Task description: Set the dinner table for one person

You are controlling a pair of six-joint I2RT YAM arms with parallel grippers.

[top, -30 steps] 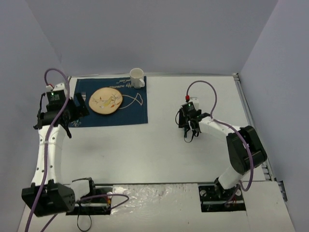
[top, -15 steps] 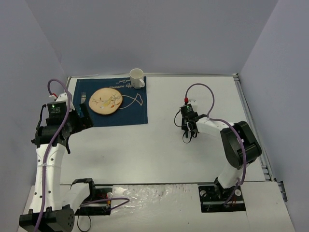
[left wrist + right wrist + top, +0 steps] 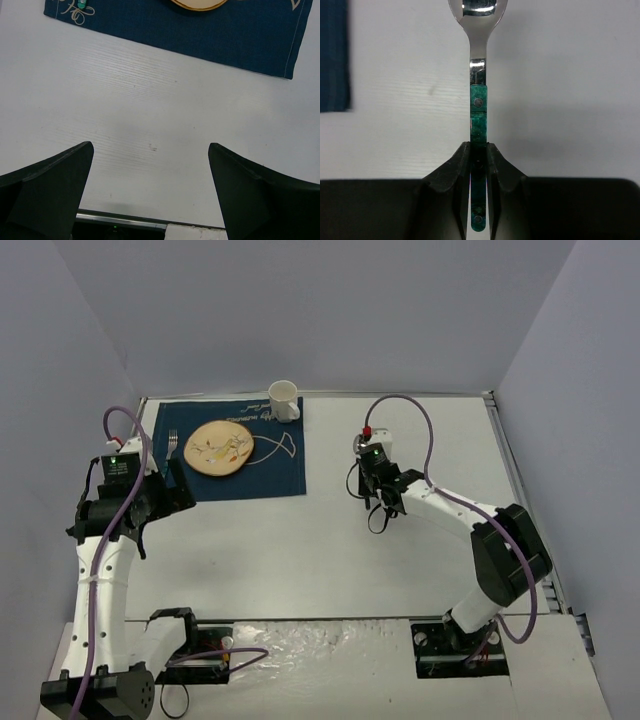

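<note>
Pinching the green-handled spoon [image 3: 478, 100], the right tool [image 3: 478, 146] points its bowl straight ahead, seemingly above the dinner table [image 3: 570, 75]

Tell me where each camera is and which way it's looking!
Top external: high behind the arms, looking down on the dinner table; both arms and their bases show.
Left wrist: on the left arm, facing the table and blue mat; the open left gripper shows.
Right wrist: on the right arm, facing the table; the right gripper pinches a green-handled spoon.
Shared: all three show the mat; top and left wrist show the plate.
</note>
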